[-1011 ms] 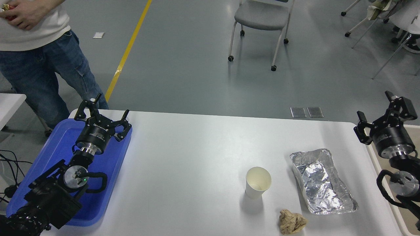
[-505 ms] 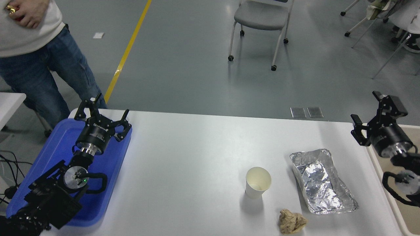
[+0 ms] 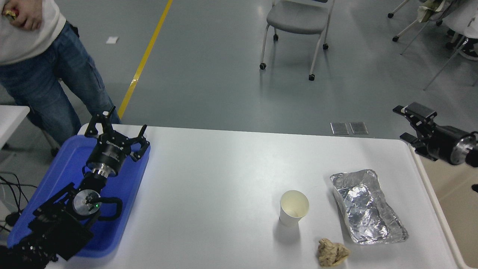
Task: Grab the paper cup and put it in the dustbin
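Saw the paper cup (image 3: 294, 207) standing upright on the white table (image 3: 224, 168), in the lower right part of the frame, with its open mouth up and the cream inside visible. Found nothing touching it. Noted the crinkled silver foil tray (image 3: 368, 207) just to the right of the cup, apart from it, and the crumpled brown paper ball (image 3: 332, 253) below and slightly right of the cup, near the bottom edge of the frame.

Saw only a part of the dustbin (image 3: 433, 198) at the right edge of the frame, beside the right side of the table, with its pale rim running down along the table edge and the beige inside to the right of it.

Found the right gripper (image 3: 406, 124) at the right edge, middle height, near the far right corner of the table and above the top end of the dustbin rim, pointing toward the left. Saw its fingers spread apart and holding nothing; well apart from the cup.

Noted the left gripper (image 3: 115, 129) at the left, over the blue tray (image 3: 67, 168), fingers also spread and empty, with its arm coming from the lower left corner.

Saw a person (image 3: 37, 56) in blue jeans standing in the upper left corner, and a grey chair (image 3: 298, 22) at the top middle, on the floor.
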Available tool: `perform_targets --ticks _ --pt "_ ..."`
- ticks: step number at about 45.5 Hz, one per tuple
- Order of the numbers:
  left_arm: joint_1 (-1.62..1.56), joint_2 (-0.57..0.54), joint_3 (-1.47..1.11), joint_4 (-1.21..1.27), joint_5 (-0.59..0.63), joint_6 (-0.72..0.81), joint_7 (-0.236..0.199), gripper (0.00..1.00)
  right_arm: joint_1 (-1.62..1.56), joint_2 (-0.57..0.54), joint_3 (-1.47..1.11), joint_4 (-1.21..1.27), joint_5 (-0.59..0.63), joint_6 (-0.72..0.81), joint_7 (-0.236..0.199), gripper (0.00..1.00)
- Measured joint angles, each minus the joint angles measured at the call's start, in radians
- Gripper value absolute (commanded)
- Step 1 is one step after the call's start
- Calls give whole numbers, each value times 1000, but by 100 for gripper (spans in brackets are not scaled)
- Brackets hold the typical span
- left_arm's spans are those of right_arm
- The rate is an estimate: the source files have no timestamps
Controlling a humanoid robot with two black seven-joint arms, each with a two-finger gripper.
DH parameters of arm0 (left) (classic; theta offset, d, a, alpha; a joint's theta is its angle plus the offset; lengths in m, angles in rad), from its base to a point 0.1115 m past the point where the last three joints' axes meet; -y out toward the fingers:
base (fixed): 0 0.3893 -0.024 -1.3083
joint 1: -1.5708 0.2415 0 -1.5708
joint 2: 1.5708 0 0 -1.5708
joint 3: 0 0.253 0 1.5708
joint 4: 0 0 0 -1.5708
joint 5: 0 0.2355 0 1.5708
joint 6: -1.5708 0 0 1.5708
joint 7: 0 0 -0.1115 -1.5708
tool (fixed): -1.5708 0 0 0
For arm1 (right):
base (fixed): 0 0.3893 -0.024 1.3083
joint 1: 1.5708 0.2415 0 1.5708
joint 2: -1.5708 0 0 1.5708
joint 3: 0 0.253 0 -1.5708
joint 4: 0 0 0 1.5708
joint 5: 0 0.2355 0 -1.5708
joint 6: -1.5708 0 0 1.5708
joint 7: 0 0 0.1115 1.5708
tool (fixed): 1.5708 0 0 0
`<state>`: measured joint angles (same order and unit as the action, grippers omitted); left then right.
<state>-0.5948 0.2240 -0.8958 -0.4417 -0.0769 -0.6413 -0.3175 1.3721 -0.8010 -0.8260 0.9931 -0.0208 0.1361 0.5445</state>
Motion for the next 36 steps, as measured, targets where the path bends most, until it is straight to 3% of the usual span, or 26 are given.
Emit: perform_targets --ticks 9,17,26,36 --pt "1 0 0 0 0 0 0 100 210 65 -315 54 -31 86 -2 100" --pt "1 0 0 0 0 0 0 100 370 157 -531 75 -99 257 -3 100" --pt "1 0 0 0 0 0 0 100 530 258 -653 89 -207 472 -5 100" --pt "1 0 0 0 0 0 0 100 686 378 -698 114 -304 586 -6 100"
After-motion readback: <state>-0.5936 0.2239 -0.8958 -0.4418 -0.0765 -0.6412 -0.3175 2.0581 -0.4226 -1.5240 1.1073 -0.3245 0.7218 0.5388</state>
